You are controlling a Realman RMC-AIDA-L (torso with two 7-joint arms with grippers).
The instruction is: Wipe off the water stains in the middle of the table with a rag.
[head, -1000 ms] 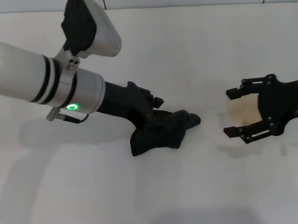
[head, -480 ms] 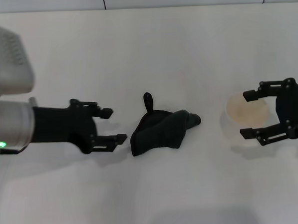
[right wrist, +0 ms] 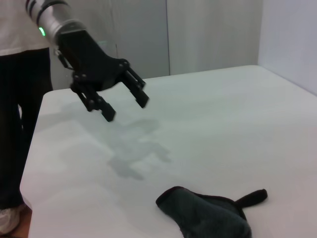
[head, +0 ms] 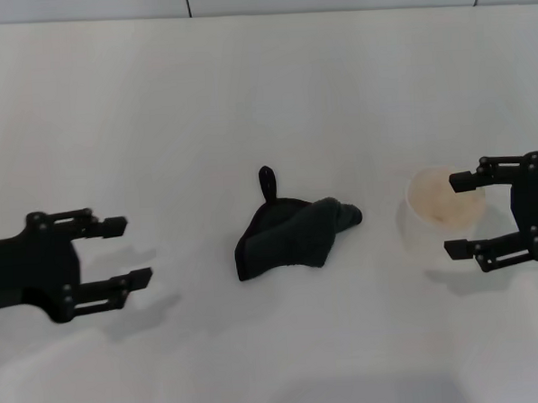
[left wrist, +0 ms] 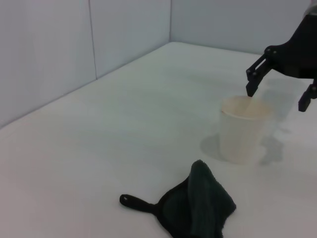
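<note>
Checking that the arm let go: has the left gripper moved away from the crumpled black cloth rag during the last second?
Yes. The left gripper, open, has drawn back toward the robot's left, away from the black cloth rag, which lies unmoved on the white table.

Bright, even light; soft shadows on the table (focus sharp).

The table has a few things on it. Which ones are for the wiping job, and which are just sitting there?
For the job:
- rag, crumpled in the middle of the table
- left tool, open, off to the left
- right tool, open, beside the cup

Just sitting there:
- white cup, upright, right of the rag

No water stain shows on the table.
</note>
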